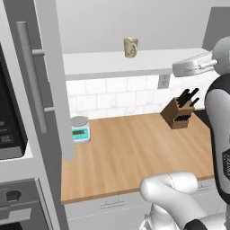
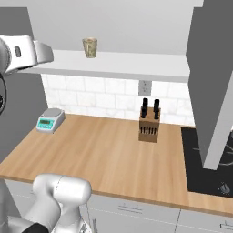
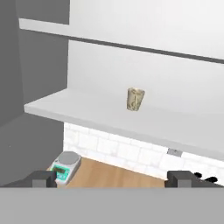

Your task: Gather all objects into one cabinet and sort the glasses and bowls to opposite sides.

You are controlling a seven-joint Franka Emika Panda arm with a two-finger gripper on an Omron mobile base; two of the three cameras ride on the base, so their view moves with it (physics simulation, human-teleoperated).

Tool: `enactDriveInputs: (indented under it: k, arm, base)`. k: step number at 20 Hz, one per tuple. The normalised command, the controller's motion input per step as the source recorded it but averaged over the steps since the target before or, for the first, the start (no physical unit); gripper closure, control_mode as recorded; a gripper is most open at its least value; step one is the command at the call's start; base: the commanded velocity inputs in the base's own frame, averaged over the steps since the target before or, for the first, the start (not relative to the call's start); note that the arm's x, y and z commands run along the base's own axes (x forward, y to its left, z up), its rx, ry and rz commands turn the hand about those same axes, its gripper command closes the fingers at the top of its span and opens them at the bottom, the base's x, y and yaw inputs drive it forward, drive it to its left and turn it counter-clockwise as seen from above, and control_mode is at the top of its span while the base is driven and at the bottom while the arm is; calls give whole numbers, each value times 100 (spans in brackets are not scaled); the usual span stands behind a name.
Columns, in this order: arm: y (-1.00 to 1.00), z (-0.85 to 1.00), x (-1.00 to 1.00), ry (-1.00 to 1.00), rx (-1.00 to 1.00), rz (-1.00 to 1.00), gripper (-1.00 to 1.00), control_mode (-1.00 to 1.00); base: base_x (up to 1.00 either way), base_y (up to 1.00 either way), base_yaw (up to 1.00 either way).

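Observation:
One glass (image 3: 135, 99), a cream-beige speckled tumbler, stands upright on the white shelf (image 3: 87, 111) of the open wall cabinet. The same glass (image 1: 130, 47) shows toward the back of the shelf in the left base view, and the glass (image 2: 90, 47) shows in the right base view too. My gripper (image 3: 113, 179) is open with nothing between its fingertips (image 3: 43, 178). It hangs in front of the shelf at shelf height, well short of the glass. The white hand (image 1: 193, 66) sits roughly straight in front of the glass. The bowls are out of view.
On the wooden counter (image 1: 134, 152) below stand a knife block (image 1: 179, 112) and a small kitchen scale (image 1: 80, 129). The grey cabinet door (image 1: 45, 76) with a bar handle hangs open at the left, another door (image 2: 211, 82) at the right. A dark cooktop (image 2: 205, 159) lies at the right.

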Motion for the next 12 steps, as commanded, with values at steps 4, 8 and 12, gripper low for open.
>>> enactDriveInputs:
  k: [4, 8, 12]
  arm:
    - [1, 0, 78, -15, 0, 0, -100, -100]
    - [0, -12, 61, -12, 0, 0, -100, -100]
    - [2, -3, 58, -4, 0, 0, -100, -100]
  base:
    - [0, 0, 0]
    - [0, 0, 0]
    - [0, 0, 0]
